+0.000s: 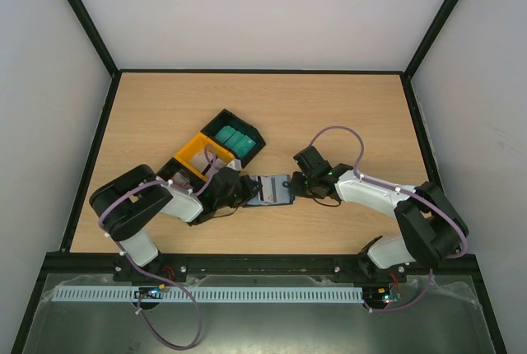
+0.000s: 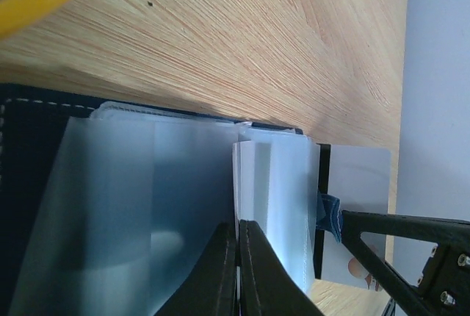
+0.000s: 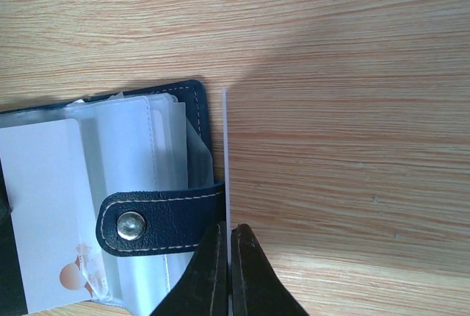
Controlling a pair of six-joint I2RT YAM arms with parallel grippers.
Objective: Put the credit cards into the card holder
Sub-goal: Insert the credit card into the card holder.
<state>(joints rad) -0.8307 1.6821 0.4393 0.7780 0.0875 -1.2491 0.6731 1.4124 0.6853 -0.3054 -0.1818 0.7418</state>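
1 thin white card (edge-on) beside stitched navy card holder

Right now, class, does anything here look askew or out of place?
The card holder has its clear sleeves fanned and buckled. The right gripper pinches a white card on edge just outside the holder's stitched rim, not in a pocket.

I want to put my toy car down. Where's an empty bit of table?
The far right of the table, between the back edge and the right arm, is bare. So is the far left corner behind the tray. The middle is crowded: card holder, left gripper and right gripper meet there.
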